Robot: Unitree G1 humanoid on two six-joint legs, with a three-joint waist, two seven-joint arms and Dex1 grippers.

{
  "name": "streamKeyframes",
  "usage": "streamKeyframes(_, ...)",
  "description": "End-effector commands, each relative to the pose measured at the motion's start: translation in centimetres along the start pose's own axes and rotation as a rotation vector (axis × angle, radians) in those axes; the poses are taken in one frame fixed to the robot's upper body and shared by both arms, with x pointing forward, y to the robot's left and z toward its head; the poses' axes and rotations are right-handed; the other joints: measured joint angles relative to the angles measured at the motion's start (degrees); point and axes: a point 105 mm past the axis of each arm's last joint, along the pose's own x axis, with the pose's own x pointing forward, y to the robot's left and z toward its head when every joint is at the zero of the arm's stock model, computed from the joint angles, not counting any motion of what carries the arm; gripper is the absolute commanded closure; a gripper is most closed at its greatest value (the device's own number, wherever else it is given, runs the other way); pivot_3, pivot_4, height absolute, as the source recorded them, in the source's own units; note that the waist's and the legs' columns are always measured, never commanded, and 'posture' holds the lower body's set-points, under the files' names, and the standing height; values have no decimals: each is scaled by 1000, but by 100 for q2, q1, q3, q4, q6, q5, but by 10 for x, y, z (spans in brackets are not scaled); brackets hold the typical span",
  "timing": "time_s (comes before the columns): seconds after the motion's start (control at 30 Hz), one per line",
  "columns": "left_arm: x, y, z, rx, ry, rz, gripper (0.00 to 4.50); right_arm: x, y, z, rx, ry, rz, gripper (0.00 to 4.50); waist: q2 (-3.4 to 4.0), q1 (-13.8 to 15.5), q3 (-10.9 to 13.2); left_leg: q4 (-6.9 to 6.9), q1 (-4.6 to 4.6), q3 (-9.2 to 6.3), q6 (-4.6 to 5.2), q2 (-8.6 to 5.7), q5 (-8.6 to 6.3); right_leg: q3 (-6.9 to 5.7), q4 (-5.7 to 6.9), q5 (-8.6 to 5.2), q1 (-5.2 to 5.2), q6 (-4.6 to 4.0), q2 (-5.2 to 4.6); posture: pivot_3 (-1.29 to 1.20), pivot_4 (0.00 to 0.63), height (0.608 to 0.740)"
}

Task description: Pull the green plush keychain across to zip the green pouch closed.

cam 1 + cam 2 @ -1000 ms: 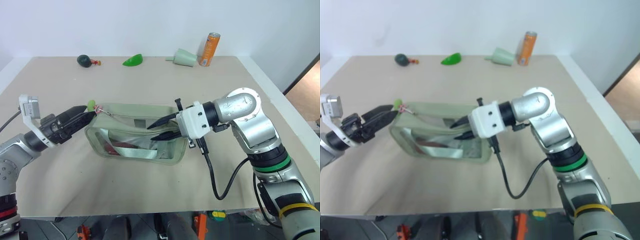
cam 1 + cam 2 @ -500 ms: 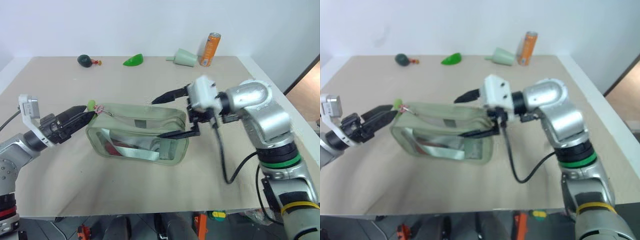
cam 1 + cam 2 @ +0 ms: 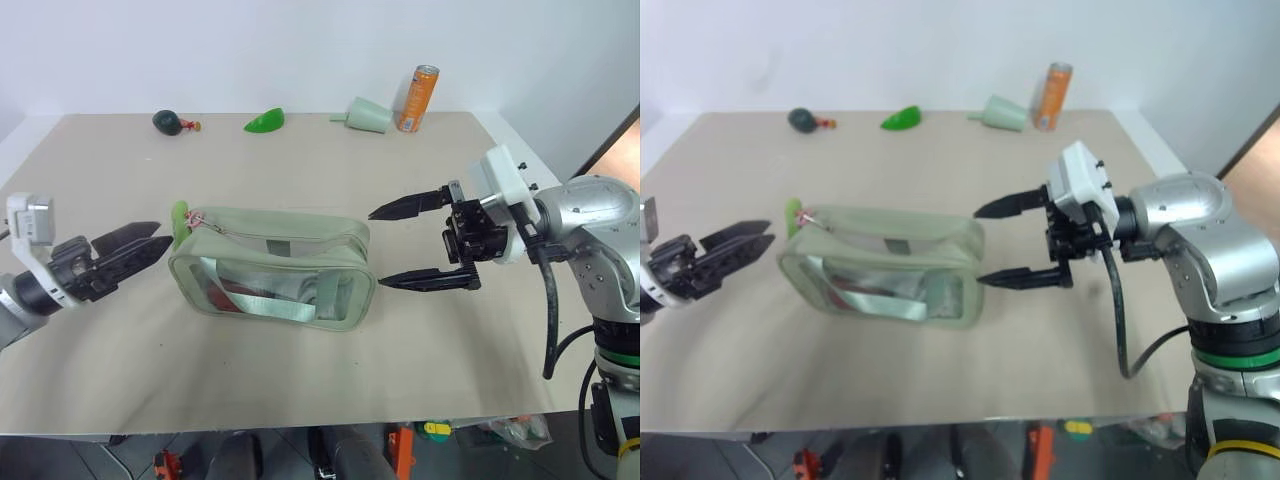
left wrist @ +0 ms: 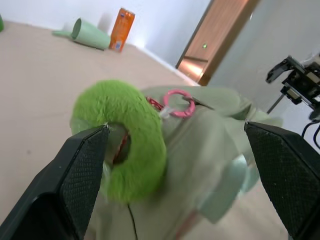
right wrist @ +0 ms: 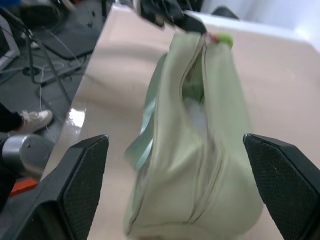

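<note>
- At about nine o'clock on the beige tabletop [image 3: 300, 150], the left gripper [image 3: 140, 241] points toward the centre with its two black fingers spread apart, holding nothing.
- Just beyond its fingertips hangs the small lime-green fuzzy ring of the green plush keychain [image 3: 180, 213], joined by a pinkish link [image 4: 180, 103] to the zipper at the nine o'clock end of the pouch (the wrist view shows the ring between the spread fingers, touching neither as far as can be seen).
- The pale sage-green boxy green pouch [image 3: 272, 264] with clear plastic side panels sits upright near the table's centre; a green webbing strap [image 3: 265, 303] runs along its near side and red items show through the panel.
- Along the pouch's top, the zipper line reads as open in the right wrist view, though its far end by the keychain is too blurred to be sure.
- At three o'clock, the right gripper [image 3: 400, 245] faces the pouch's end, fingers splayed wide, one above the other, both apart from the fabric.
- Along the far edge, around twelve o'clock, from left to right: a dark green rounded toy [image 3: 167, 121], a smooth bright green leaf-shaped wedge [image 3: 265, 121], a pale green cone [image 3: 366, 115] lying on its side, and an upright orange drink can [image 3: 420, 98].
</note>
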Motion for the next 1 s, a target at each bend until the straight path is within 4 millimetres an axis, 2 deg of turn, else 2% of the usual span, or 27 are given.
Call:
streamKeyframes(0.03,-16,-17,14,80,38,-22,0,0,0,-5,-34,43,-50,40,0,-5,0,0,2,3,0,2,0,1,0,0,0,0,-1,0,150,740)
streamKeyframes(0.13,-17,-30,19,113,67,-52,0,4,1,-10,-25,50,-44,40,1,3,1,0,3,5,0,1,0,2,0,-1,-2,-1,-3,0,150,740)
streamKeyframes(0.33,-2,-67,22,238,145,-184,0,13,0,-15,-19,51,-20,40,3,7,2,0,3,5,-1,-6,1,3,0,-1,1,-1,-9,0,150,740)
streamKeyframes(0.47,4,-81,22,285,163,-237,0,16,2,-19,-21,63,-7,40,3,6,2,-1,3,5,-1,-5,0,4,0,-2,1,-2,-7,0,150,740)
streamKeyframes(0.67,4,-78,16,265,158,-222,0,13,5,-19,-22,70,6,40,3,4,2,-2,6,3,-1,0,1,2,0,-2,1,-3,0,0,150,740)
streamKeyframes(0.8,3,-75,12,237,147,-211,0,10,6,-11,-12,40,4,40,3,5,2,-2,7,4,-1,0,1,2,0,-2,1,-4,0,0,150,740)
streamKeyframes(1.0,3,-72,7,213,137,-203,0,15,11,-12,-7,44,23,40,3,5,2,-2,6,4,-1,-1,1,4,0,-3,1,-4,-1,0,150,740)
